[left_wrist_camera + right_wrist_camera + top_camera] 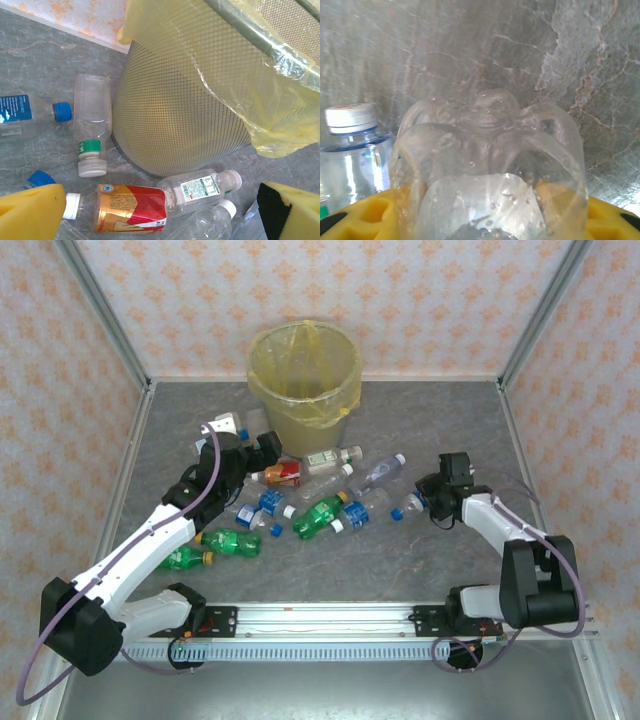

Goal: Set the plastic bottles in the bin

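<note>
The worktop is a smooth, matt grey sheet veined like marble. The bin looks like fine metal mesh, lined with a thin, crinkled, glossy bag of translucent yellow plastic. The bottles are clear, shiny plastic with ribbed plastic caps; one carries a glossy red-orange label, and another's moulded base is speckled with droplets.

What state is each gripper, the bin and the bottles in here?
Left gripper, open, holding nothing.
Right gripper, gripping the clear bottle.
Bin, upright, lined with a yellow bag.
Red-label bottle, capped, lying on its side.
Green bottles, lying on their sides.
</note>
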